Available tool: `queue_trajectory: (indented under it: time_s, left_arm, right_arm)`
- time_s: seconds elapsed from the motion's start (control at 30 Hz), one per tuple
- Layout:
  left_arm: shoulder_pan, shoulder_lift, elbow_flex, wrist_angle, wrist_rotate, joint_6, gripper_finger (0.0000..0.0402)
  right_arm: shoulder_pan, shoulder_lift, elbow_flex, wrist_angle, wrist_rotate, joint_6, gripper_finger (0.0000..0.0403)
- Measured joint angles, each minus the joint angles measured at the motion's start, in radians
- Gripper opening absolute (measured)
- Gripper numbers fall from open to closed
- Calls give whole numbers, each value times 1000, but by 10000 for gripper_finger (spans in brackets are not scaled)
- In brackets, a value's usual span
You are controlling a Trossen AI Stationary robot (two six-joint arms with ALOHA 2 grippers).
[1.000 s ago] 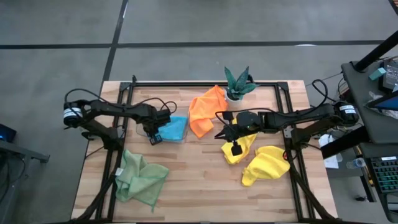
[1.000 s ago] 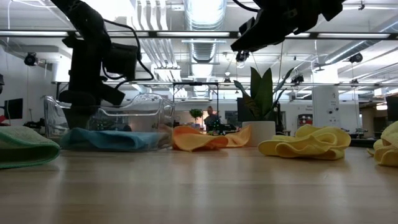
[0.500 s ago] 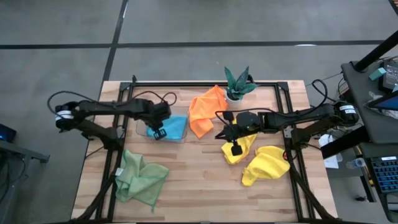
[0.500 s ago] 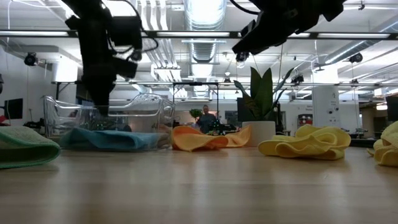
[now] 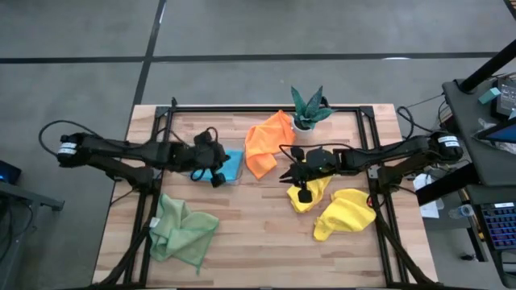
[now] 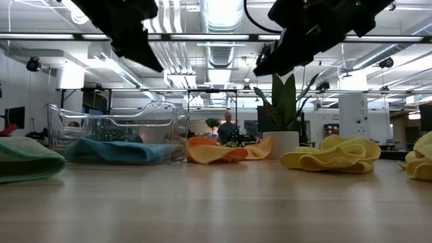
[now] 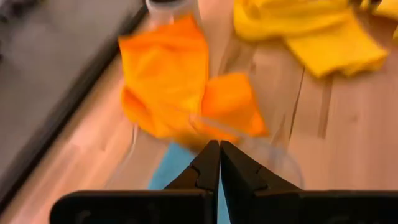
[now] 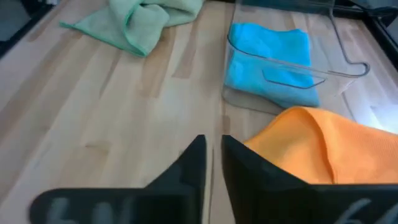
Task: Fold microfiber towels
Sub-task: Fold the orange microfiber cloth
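Observation:
A blue towel (image 5: 231, 165) lies folded in the clear tray (image 6: 115, 125) at the table's left middle. My left gripper (image 5: 216, 179) hangs shut above the tray's right part, slanting down, with nothing in it. The orange towel (image 5: 264, 143) lies crumpled beside the tray, toward the table's far side. Two yellow towels (image 5: 321, 187) (image 5: 347, 213) lie crumpled at the right. My right gripper (image 5: 305, 193) hovers just left of the farther yellow one, its fingers (image 8: 196, 155) a narrow gap apart and holding nothing. A pale green towel (image 5: 184, 229) lies bunched at the near left.
A small plant in a white pot (image 5: 308, 109) stands at the far edge, just behind the orange towel. Bare wood shows in the near middle of the table, between the green towel and the yellow ones. Black frame rails run along the table's sides.
My left gripper has risen out of the tray, clear of the blue towel, and tipped from pointing down to slanting forward; the towel stays in the tray. My right gripper has sunk a little beside the yellow towel.

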Motion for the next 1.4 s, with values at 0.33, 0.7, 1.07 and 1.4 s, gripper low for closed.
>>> queue_trajectory:
  time_s: [0.33, 0.7, 1.07, 1.4]
  left_arm:
    - [-115, 6, -4, 98, -100, 25, 0]
    - [-119, 6, -47, 133, -100, 26, 0]
    - [-119, 6, -76, 178, -102, 26, 0]
    - [-119, 6, -77, 196, -103, 25, 0]
  right_arm:
    - [-33, 306, 76, 96, 184, -79, 169]
    - [-106, 526, 250, -1, 185, -218, 191]
    - [-131, 593, 286, -31, 185, -279, 168]
    - [-117, 526, 272, -67, 209, -261, 13]
